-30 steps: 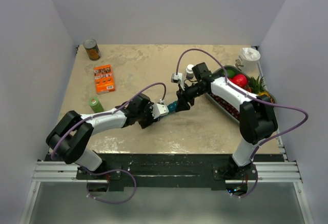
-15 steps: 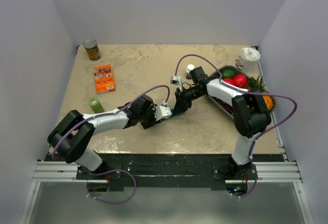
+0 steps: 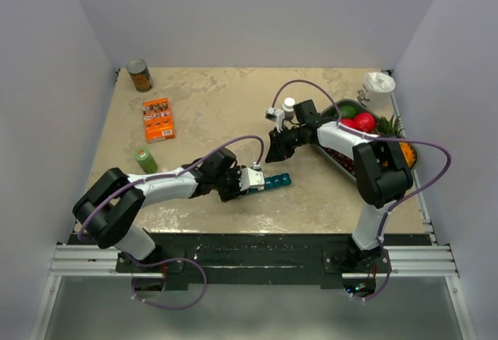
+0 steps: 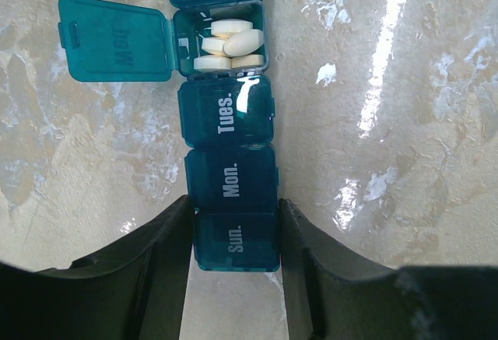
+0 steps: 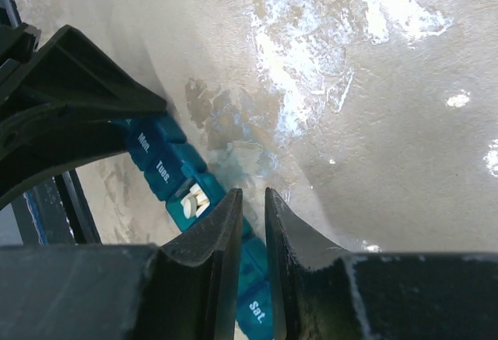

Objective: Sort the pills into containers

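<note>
The containers are one teal pill organiser [image 3: 275, 178] lying flat on the table, its lids marked by day [image 4: 229, 114]. One lid [image 4: 115, 38] stands open, showing several white pills [image 4: 229, 40] in that compartment. My left gripper [image 3: 261, 180] is shut on the organiser's "Sun." end, a finger [image 4: 167, 247] on each side. My right gripper [image 3: 272, 155] hovers just beyond the strip, jaws slightly open with nothing visible between them. Under it I see the organiser [image 5: 156, 165] and its pills [image 5: 193, 198].
A small dark bottle with a white cap [image 3: 289, 106] stands behind the right gripper. The grey fruit tray [image 3: 339, 167] sits at the right, a white object [image 3: 379, 87] behind it. At the left are a can [image 3: 140, 75], an orange box [image 3: 158, 118] and a green roll [image 3: 144, 157].
The right gripper has moved lower while its jaws partly closed. The left gripper has tightened on the strip and pulled it a little nearer, so it now lies level.
</note>
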Controlling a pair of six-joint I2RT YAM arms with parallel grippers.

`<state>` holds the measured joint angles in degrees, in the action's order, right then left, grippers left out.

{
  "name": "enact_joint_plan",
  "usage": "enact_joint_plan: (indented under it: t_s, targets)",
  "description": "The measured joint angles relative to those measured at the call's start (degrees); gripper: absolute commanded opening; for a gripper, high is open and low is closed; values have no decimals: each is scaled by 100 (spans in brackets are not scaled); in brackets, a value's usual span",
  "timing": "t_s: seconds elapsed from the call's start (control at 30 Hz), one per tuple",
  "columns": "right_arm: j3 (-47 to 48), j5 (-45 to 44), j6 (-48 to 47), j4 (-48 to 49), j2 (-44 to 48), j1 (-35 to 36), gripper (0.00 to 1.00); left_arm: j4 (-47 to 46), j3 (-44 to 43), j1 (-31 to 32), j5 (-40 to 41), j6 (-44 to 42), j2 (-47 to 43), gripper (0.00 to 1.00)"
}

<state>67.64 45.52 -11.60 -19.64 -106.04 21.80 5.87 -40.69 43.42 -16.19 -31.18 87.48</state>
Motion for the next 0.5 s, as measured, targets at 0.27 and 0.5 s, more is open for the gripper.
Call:
enact_joint_plan:
  t_s: [0.27, 0.5]
  targets:
    - [2, 57, 94, 85, -387, 302, 20, -13, 7, 22, -42, 2, 0, 17]
    - [31, 396, -136, -175, -577, 433, 14, -22, 9, 24, -35, 4, 0, 17]
